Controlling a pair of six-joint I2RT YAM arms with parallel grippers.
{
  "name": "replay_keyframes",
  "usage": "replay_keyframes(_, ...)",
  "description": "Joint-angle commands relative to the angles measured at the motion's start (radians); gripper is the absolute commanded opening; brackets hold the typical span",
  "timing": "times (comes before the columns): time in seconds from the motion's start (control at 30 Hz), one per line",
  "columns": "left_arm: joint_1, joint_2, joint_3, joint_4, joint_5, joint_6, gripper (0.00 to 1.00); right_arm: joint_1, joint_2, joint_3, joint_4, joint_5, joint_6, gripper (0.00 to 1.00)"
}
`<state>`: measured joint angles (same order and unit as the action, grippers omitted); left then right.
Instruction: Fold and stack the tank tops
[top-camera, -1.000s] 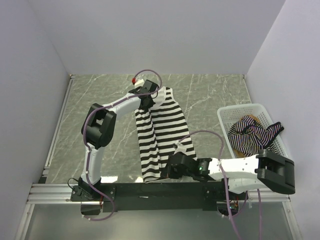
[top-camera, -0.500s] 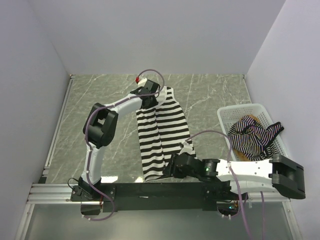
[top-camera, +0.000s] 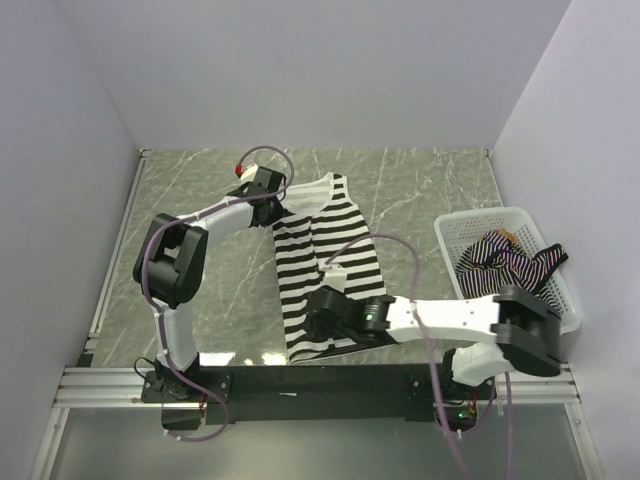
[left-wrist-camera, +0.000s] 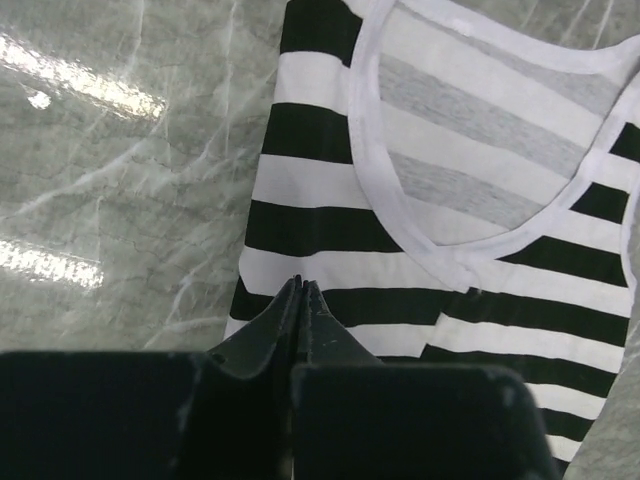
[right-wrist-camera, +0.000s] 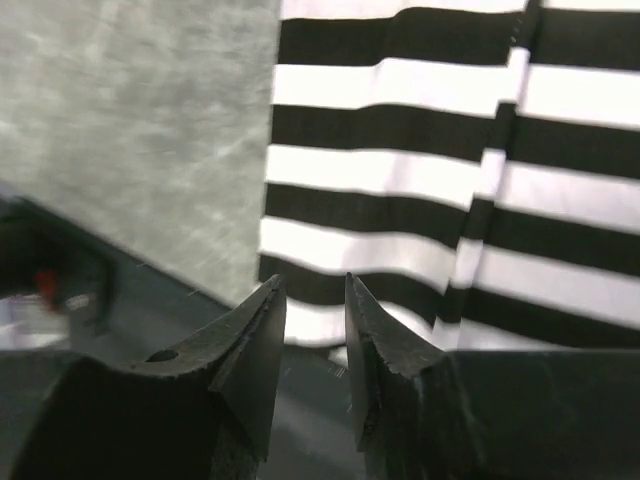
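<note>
– Pincers first: is the left pincer (left-wrist-camera: 298, 287) clenched?
– Clenched, tips pressed together. It sits over the left edge of the black-and-white striped tank top (left-wrist-camera: 330, 230), just below the white-trimmed neckline (left-wrist-camera: 365, 150). I cannot tell whether any cloth is nipped between the tips.
– And the right pincer (right-wrist-camera: 310, 290)?
– Released: there is a narrow gap between its fingers (right-wrist-camera: 255, 330) with nothing in it. It hangs close above the cloth near the hem, by the corner at the lower left of its own view.
– Any writing?
– Only a small red part (top-camera: 240, 167) on the left wrist, too small to read.
– What does the overhead view add?
– The whole layout. The striped top lies flat and lengthwise mid-frame on the grey marbled table (top-camera: 420, 190), neck toward the top and hem toward the bottom. At the right stands a white mesh basket (top-camera: 470, 217) holding the thin-striped tank top (top-camera: 505, 272). Its dark-edged part drapes over the right rim, well apart from both pincers.
– And the wrist views?
– The left one shows the paler inside of the back panel through the neck opening. The right one shows a dark rail (right-wrist-camera: 130, 290) along the table's edge, lower left.
</note>
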<state>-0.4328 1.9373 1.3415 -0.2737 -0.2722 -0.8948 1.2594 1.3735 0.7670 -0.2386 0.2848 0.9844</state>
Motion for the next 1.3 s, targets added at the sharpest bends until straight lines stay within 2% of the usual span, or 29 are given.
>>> replay_keyframes(0.0, 0.025, 0.025, -0.022, 0.059, 0.065, 0.010, 0.03, 0.021, 0.106, 0.052, -0.056, 0.033, -0.096, 0.37)
replay_keyframes(0.17, 0.068, 0.083, -0.027, 0.068, 0.114, 0.034, 0.01, 0.081, 0.197, 0.083, -0.097, 0.030, -0.121, 0.36)
replay_keyframes(0.4, 0.146, 0.143, 0.042, 0.024, 0.139, 0.062, 0.01, 0.190, 0.436, 0.297, -0.174, 0.017, -0.151, 0.39)
replay_keyframes(0.6, 0.206, 0.172, 0.182, -0.048, 0.163, 0.097, 0.06, 0.169, 0.553, 0.451, -0.103, -0.105, -0.216, 0.42)
replay_keyframes(0.7, 0.223, 0.169, 0.257, -0.082, 0.175, 0.126, 0.13, 0.144, 0.569, 0.535, -0.088, -0.136, -0.248, 0.45)
replay_keyframes(0.8, 0.223, 0.115, 0.286, -0.065, 0.200, 0.160, 0.25, 0.114, 0.466, 0.477, -0.021, -0.139, -0.257, 0.52)
replay_keyframes(0.83, 0.223, 0.098, 0.285, -0.050, 0.212, 0.174, 0.32, 0.104, 0.429, 0.459, 0.002, -0.131, -0.257, 0.54)
replay_keyframes(0.97, 0.218, -0.009, 0.266, -0.019, 0.264, 0.180, 0.41, 0.034, 0.201, 0.361, -0.013, -0.075, -0.233, 0.58)
replay_keyframes(1.07, 0.194, -0.101, 0.208, 0.005, 0.265, 0.175, 0.43, -0.093, 0.043, 0.253, -0.030, -0.053, -0.207, 0.59)
replay_keyframes(1.1, 0.181, -0.125, 0.187, 0.008, 0.265, 0.169, 0.43, -0.195, 0.012, 0.205, -0.034, -0.056, -0.205, 0.59)
replay_keyframes(1.13, 0.169, -0.150, 0.164, 0.027, 0.265, 0.162, 0.43, -0.243, -0.013, 0.187, -0.054, -0.052, -0.205, 0.58)
replay_keyframes(1.2, 0.103, -0.227, 0.081, 0.039, 0.252, 0.146, 0.43, -0.348, -0.053, 0.160, -0.065, -0.038, -0.228, 0.57)
replay_keyframes(1.23, 0.076, -0.251, 0.049, 0.059, 0.232, 0.143, 0.42, -0.459, -0.054, 0.157, -0.065, -0.044, -0.237, 0.57)
replay_keyframes(1.27, 0.019, -0.299, -0.015, 0.068, 0.216, 0.136, 0.41, -0.506, -0.039, 0.157, -0.058, -0.088, -0.257, 0.54)
